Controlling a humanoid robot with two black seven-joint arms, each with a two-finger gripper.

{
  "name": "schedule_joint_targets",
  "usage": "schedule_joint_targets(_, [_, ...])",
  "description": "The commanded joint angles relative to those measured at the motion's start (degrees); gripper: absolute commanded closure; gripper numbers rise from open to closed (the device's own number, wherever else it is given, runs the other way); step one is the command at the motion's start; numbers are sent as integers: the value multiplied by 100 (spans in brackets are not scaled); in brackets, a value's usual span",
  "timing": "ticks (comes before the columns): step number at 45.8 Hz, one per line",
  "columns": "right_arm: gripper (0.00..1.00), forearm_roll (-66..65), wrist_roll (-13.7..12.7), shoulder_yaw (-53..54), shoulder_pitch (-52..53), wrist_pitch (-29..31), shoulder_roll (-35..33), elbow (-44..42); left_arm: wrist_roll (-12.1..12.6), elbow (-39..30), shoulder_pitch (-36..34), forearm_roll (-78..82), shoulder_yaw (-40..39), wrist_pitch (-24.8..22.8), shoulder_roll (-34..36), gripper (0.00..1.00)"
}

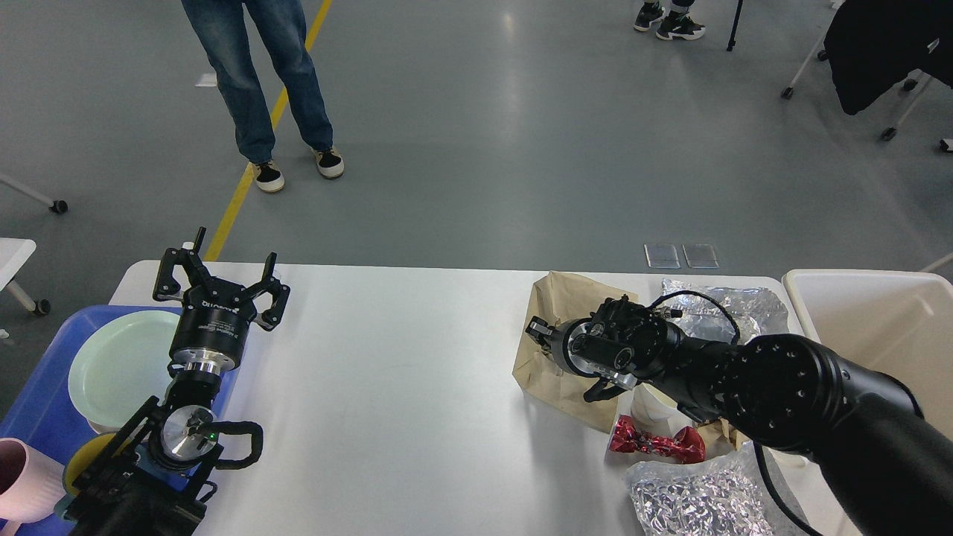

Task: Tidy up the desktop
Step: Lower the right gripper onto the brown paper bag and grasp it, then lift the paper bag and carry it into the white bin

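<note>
The white desktop (409, 387) spans the view. On its right part lie a crumpled brown paper bag (547, 298), a white cup (651, 406), a red foil wrapper (655, 443), a flat foil sheet (737, 309) and a crumpled foil packet (692, 499). My right gripper (558, 350) sits low on the paper bag, dark and seen end-on, so its fingers cannot be told apart. My left gripper (223, 268) stands upright and open over the desktop's left edge, holding nothing.
A blue tray (37, 402) at the left holds a pale green plate (119, 365), a pink cup (22, 480) and something yellow (82, 454). A cream bin (878, 320) stands at the right end. A person (260, 89) stands beyond the table.
</note>
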Motion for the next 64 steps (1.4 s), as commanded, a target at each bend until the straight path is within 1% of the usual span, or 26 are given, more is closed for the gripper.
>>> schedule_joint_targets(1, [100,85,1,288,505,108,-32,411,-2,0,0,-7,0,-4,0,4])
schedule_joint_targets(6, [100,128,-8,473,927,187,-198,832,-2,0,0,2,0,-4,0,4])
schedule_joint_targets(7, [100,224,-8,465,1215,265,-390,1007,-2,0,0,-7,0,-4,0,3])
schedule_joint_targets(12, [100,515,-8,430,1727,476,-603,1439,-2,0,0,2,0,-4,0,4])
schedule_joint_targets(20, [100,542,1,324,2588,907,-1130,2063,-2,0,0,-7,0,-4,0,4])
schedule_joint_targets(25, [100,542,-8,-114,3273,1179,-1324,2520,-2,0,0,-7,0,-4,0,4])
schedule_joint_targets(32, [100,489,10,-1011,4512,1610,-1561,3504,-2,0,0,2,0,5,0,4])
schedule_joint_targets(41, [100,358,36,-1829,6006,2567,-1948,4427,-2,0,0,2,0,5,0,4])
schedule_joint_targets(49, [100,-451,80,-2145,7184,3719,-2387,5271,-2,0,9,-7,0,5,0,4])
schedule_joint_targets(54, [100,-513,106,-2593,7756,4036,-2528,5807,-2,0,9,-7,0,-4,0,4])
schedule_joint_targets(56, [100,-495,167,-2821,7949,4063,-2519,6000,-2,0,9,-7,0,5,0,4])
schedule_joint_targets(57, [100,-495,246,-2927,8046,4072,-2511,6088,-2,0,9,-7,0,5,0,4])
schedule_joint_targets(62, [100,-487,843,-3524,8407,4080,-2440,6309,-2,0,9,-7,0,5,0,4])
schedule_joint_targets(64, [100,-487,967,-3727,8442,4080,-2397,6318,-2,0,9,-7,0,5,0,4])
